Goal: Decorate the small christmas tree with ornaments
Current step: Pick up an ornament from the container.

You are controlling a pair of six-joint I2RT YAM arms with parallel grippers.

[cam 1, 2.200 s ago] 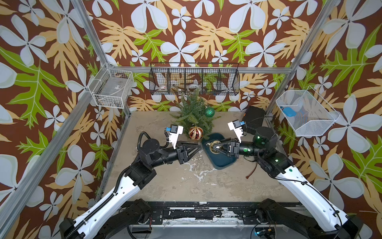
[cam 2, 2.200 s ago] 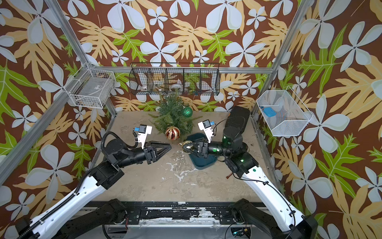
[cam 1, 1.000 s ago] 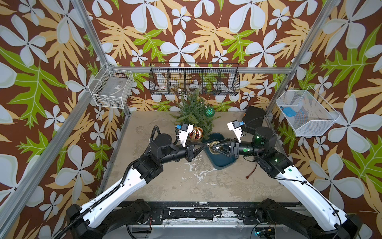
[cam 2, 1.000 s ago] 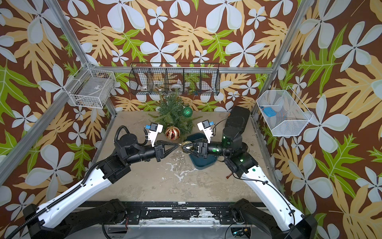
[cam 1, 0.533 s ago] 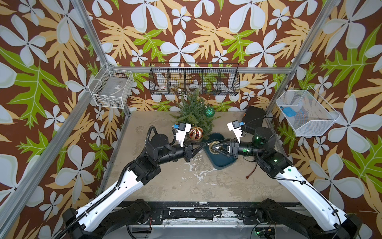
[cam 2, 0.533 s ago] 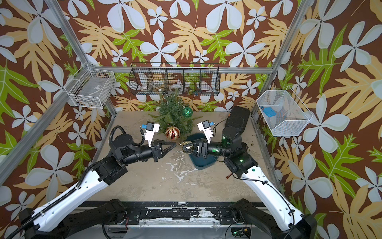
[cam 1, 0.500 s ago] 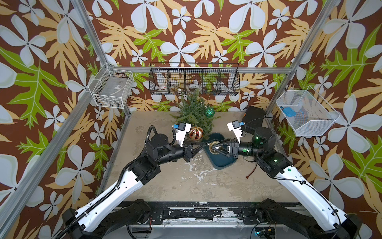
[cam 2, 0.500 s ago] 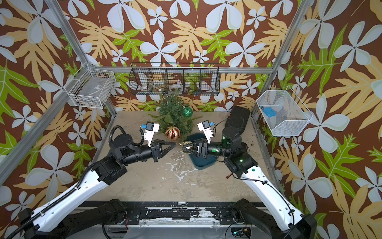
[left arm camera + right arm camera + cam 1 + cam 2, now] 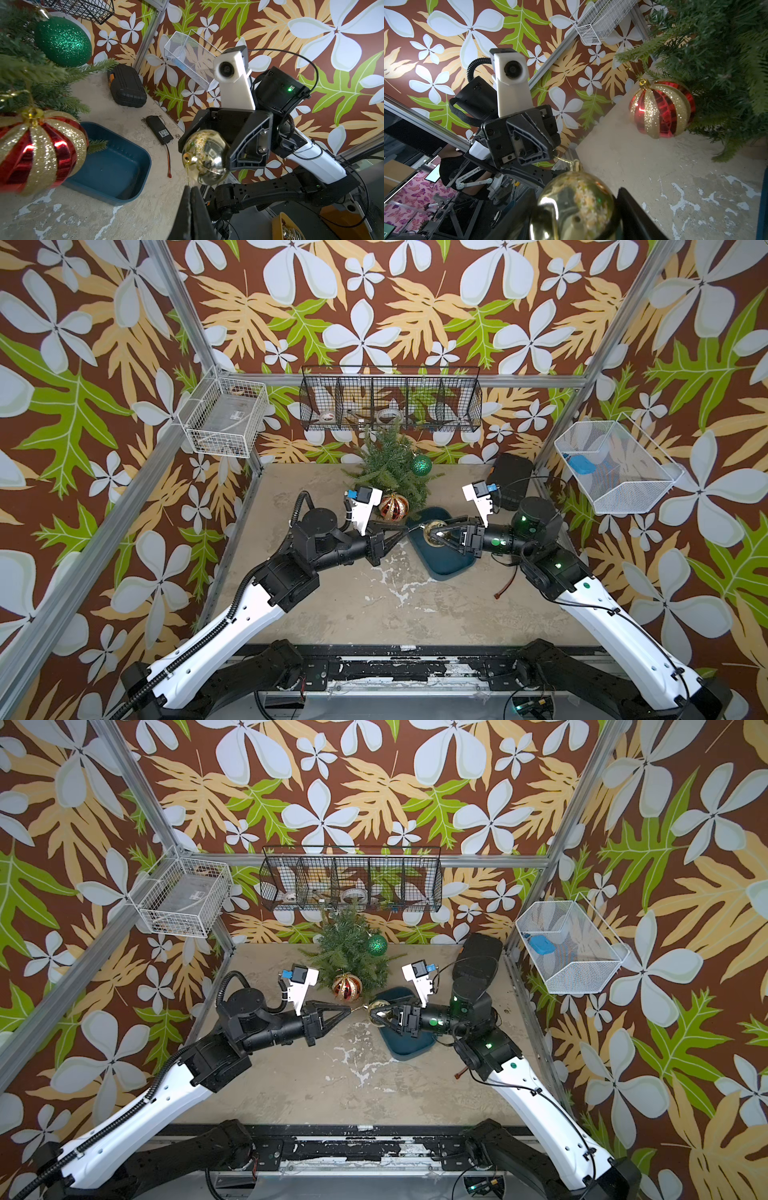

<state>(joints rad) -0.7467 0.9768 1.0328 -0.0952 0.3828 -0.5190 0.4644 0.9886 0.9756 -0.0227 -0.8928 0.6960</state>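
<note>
The small christmas tree (image 9: 388,464) stands at the table's back. Two ornaments hang on it: a green glitter ball (image 9: 421,464) and a red-gold striped ball (image 9: 393,506). My right gripper (image 9: 575,207) is shut on a shiny gold ball (image 9: 433,529), held just above the blue tray (image 9: 449,564). In the left wrist view a thin gold string runs from this ball (image 9: 204,156) to my left gripper (image 9: 190,188), which is shut on the string. In both top views the left gripper (image 9: 348,1009) points at the ball's cap.
A black case (image 9: 510,481) lies at the back right, and a small black pack (image 9: 159,129) with a red wire lies near the tray. A black wire basket (image 9: 390,404) hangs on the back wall. White wire baskets (image 9: 226,416) (image 9: 615,466) hang on both sides.
The left arm came in from the left to the gold ball's cap, then drew back a little to the left. The right arm and the ball stayed where they were.
</note>
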